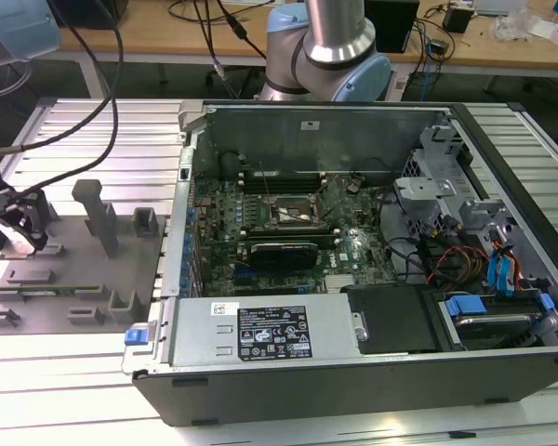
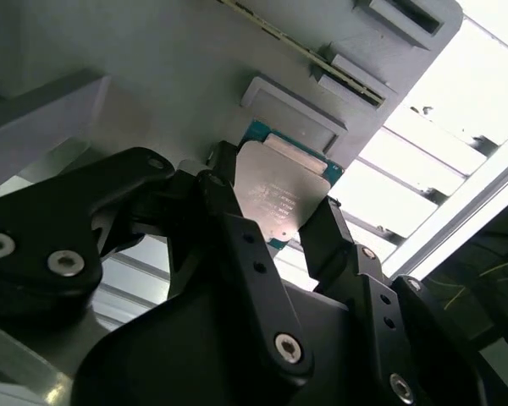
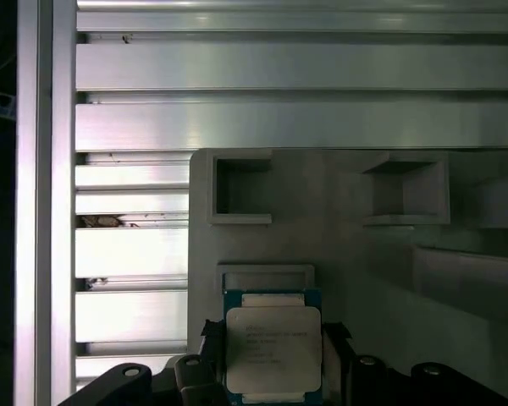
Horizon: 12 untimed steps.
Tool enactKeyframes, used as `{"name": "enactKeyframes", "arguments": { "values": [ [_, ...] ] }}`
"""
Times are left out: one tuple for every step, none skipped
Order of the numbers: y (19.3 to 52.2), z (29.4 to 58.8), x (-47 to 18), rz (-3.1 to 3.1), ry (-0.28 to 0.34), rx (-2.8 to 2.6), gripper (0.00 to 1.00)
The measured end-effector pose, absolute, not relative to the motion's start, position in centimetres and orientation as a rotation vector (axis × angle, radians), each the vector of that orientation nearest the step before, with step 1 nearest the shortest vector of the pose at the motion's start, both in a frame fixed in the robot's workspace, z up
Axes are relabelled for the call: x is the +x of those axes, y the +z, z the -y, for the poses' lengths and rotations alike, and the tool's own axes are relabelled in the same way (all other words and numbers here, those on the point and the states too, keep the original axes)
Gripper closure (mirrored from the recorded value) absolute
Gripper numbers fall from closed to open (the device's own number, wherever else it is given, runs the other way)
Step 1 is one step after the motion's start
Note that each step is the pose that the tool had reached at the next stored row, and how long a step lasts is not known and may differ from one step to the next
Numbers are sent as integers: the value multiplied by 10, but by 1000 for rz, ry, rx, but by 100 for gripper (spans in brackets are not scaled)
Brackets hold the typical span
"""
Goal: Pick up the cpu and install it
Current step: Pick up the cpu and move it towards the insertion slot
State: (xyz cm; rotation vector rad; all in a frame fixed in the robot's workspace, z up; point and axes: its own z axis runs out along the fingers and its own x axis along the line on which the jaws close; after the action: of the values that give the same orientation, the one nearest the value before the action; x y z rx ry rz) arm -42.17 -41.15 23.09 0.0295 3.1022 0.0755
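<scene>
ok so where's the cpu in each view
exterior view: hidden at the gripper, over the grey tray on the exterior view's left
first wrist view: the cpu clamped in the gripper, over the tray
second wrist view: the cpu, same grip
shared landmark: the grey tray

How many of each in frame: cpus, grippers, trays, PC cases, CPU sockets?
cpu: 1, between the gripper's fingers over the tray
gripper: 1
grey tray: 1
computer case: 1, lying open
motherboard socket: 1
Total: 5
</scene>
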Motion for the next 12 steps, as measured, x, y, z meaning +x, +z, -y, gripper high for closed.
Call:
{"name": "enactKeyframes", "arguments": {
  "values": [
    [232,412,-422,-3103,75,30,45],
    [233,412,-422,-3103,75,30,45],
    [235,412,-422,-3102,75,30,45],
    [236,412,-422,-3102,75,30,45],
    [239,412,-422,-3102,75,30,45],
    [241,412,-422,-3102,75,30,45],
    [243,412,-422,-3102,75,29,45],
    [245,411,-422,-3102,75,29,45],
    [248,412,-422,-3102,75,29,45],
    [251,411,-422,-3102,75,29,45],
    [252,411,-422,-3102,75,29,45],
    [257,411,-422,-3102,75,30,45]
  ]
}}
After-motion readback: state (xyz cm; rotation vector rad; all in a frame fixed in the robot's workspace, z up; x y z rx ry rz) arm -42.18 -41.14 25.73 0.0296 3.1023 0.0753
